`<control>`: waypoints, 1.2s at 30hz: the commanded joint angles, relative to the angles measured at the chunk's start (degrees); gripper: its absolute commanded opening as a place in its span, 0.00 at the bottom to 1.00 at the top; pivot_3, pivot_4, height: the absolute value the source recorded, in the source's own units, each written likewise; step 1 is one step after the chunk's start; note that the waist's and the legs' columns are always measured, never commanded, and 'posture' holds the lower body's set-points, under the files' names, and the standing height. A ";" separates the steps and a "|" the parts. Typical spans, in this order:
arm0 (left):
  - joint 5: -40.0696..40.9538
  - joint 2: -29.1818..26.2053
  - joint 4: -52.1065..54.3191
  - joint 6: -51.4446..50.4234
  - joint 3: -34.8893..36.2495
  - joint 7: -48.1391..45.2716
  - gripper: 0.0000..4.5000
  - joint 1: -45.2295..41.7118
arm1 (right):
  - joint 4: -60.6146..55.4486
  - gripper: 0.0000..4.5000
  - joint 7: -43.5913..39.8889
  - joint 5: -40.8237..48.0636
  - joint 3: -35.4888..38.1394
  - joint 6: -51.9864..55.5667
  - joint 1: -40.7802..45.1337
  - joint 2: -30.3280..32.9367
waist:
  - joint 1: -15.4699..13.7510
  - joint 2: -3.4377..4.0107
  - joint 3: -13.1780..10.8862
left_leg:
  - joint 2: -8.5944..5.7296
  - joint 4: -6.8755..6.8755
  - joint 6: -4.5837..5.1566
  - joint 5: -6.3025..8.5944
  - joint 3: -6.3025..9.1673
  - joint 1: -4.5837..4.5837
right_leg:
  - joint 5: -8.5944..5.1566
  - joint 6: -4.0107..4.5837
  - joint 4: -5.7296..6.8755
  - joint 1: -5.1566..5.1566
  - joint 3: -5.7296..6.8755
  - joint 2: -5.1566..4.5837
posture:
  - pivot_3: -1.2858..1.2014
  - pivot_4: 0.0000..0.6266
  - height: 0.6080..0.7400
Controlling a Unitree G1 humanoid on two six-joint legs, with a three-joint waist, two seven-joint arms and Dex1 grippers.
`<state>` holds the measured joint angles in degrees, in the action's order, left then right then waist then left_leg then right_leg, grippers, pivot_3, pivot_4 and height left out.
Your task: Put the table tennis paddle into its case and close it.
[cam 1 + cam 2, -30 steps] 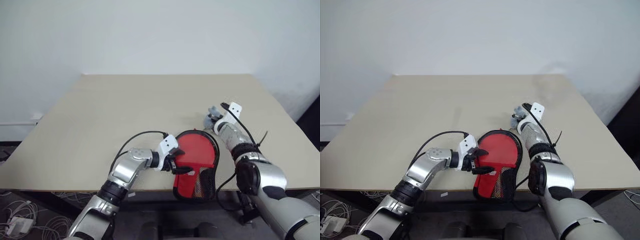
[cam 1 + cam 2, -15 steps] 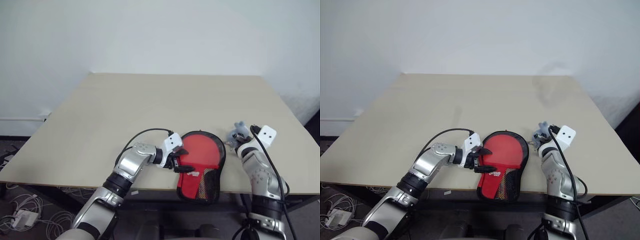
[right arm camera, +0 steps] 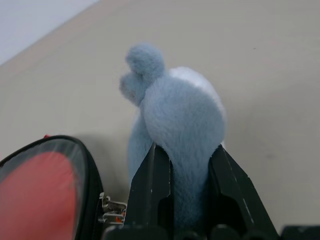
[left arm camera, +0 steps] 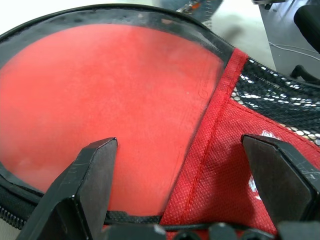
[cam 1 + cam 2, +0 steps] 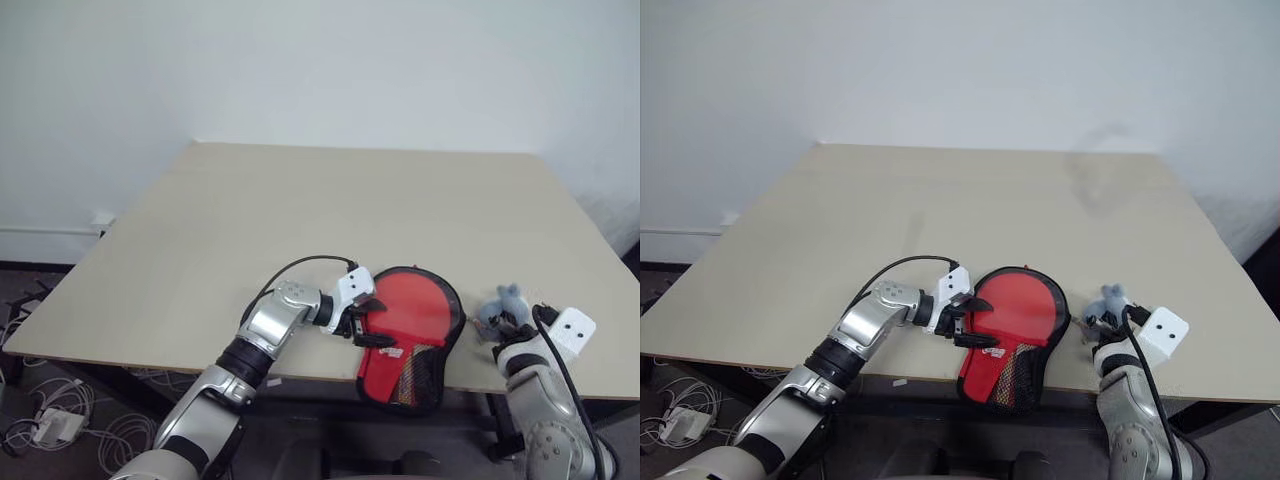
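**Left wrist view: open fingers astride a soft, paddle-filled case**

Left wrist view places the left gripper (image 4: pixel 182 192) with its two black fingers (image 4: pixel 87 175) spread wide over the case (image 4: pixel 150 100), one over the clear round half and the other over the red fabric near the mesh; whether they touch the cover cannot be told. Red is seen through the clear window and is judged to be the face of the table tennis paddle (image 5: pixel 410 305) already lying inside. From the head views the case (image 5: pixel 1015 330) is seen at the near edge of the table (image 5: pixel 330 200), its narrow mesh end hanging over that edge.

The right gripper (image 3: pixel 184 175) is clamped on a small blue-grey plush charm (image 3: pixel 175 120), held just beside the case's rim; a metal link is seen near the rim, and the charm is judged to be the zip's pull, though the join is not clearly shown.

The case is judged light and limp, its clear film slippery and easily creased, while the paddle inside should be stiff and give the pouch its shape. A hold is best taken on the black edging or by pressing down flat on the paddle's face, not by pinching the film. The plush will squash and may slip under a hard pull.
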<state>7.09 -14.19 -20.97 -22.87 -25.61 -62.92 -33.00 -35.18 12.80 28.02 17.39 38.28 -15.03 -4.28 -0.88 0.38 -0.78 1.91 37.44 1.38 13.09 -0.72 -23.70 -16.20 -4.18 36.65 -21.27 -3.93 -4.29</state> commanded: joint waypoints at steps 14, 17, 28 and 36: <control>-5.26 1.48 -9.84 0.93 -4.66 -2.14 0.94 0.51 | -4.44 0.07 4.76 -1.42 -7.08 -6.80 -15.00 -4.63 | -1.42 -0.75 0.54 | -0.42 -0.39 0.32 0.33 0.10 0.01 | -0.66 -0.09 0.00 0.05 0.32 -0.56 | 0.52 0.00 0.91; -5.52 1.82 -12.15 2.45 -4.38 -2.14 0.94 0.26 | -4.14 0.07 -1.36 7.75 -6.71 -6.24 -14.19 -3.72 | -1.38 -0.94 0.64 | -0.40 -0.40 0.32 0.33 0.14 0.05 | -0.68 -0.08 0.00 0.09 0.39 -0.55 | 0.52 0.00 0.91; -5.91 2.19 -12.70 3.42 -3.92 -1.69 0.94 1.35 | -7.41 0.88 -0.95 5.88 -4.08 -5.67 -14.65 0.01 | -1.25 -1.11 0.75 | -0.34 -0.41 0.32 0.33 0.12 0.08 | -0.70 -0.04 -0.01 0.12 0.41 -0.57 | 0.52 0.00 0.91; -5.60 2.50 -11.49 2.22 -3.98 -1.90 0.94 1.41 | -12.00 0.99 -5.09 10.41 6.57 -8.93 -13.44 5.91 | -1.22 -1.08 0.74 | -0.40 -0.38 0.35 0.34 0.07 0.09 | -0.70 -0.05 -0.04 0.13 0.38 -0.59 | 0.52 0.00 0.91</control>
<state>5.28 -11.24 -27.74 -16.80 -26.19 -65.21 -34.48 -43.43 9.47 36.22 21.66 31.00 -28.72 0.07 -2.10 -0.70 -0.04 1.53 37.08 1.74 13.43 -0.67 -23.59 -16.90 -4.23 36.62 -21.12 -3.55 -4.87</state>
